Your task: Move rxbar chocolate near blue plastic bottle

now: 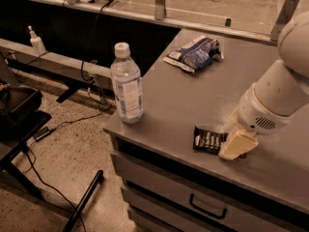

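The rxbar chocolate (207, 140), a flat black wrapper with white lettering, lies near the front edge of the grey counter (183, 105). My gripper (235, 146) hangs from the white arm at the right, down at the bar's right end and covering it. The blue plastic bottle (127, 88), clear with a white cap and pale label, stands upright at the counter's front left corner, well to the left of the bar.
A blue-and-white snack bag (193, 53) lies at the back of the counter. Drawers with a handle (207, 208) sit below the counter's front edge. A small white pump bottle (35, 40) stands on a ledge far left. Cables and a black stand are on the floor.
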Controlling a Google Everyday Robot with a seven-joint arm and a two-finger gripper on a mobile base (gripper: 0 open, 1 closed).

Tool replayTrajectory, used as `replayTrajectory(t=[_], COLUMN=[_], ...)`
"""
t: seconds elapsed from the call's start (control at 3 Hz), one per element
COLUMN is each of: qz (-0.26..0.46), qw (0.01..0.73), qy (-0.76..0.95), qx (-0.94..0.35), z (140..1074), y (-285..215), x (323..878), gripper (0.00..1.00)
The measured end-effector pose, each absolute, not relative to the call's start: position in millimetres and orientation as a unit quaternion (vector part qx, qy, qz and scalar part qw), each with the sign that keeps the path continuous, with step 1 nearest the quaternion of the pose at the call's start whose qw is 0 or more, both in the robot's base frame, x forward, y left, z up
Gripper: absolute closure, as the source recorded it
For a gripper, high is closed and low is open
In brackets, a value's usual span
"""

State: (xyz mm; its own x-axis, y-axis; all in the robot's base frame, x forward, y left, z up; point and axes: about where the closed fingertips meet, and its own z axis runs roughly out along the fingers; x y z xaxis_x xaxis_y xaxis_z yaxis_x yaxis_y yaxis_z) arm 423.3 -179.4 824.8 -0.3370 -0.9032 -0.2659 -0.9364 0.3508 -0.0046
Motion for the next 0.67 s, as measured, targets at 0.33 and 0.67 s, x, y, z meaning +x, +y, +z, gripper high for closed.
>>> replayTrajectory(t=[0.33,0.67], qz=[0.075,0.077], qw=[0.112,0.122], qy=[0.814,0.814], qx=[-0.565,-0.563], z=[828.8,836.1], y=[-179.4,-180.7], x=[423.3,427.3], gripper=[0.64,0.89])
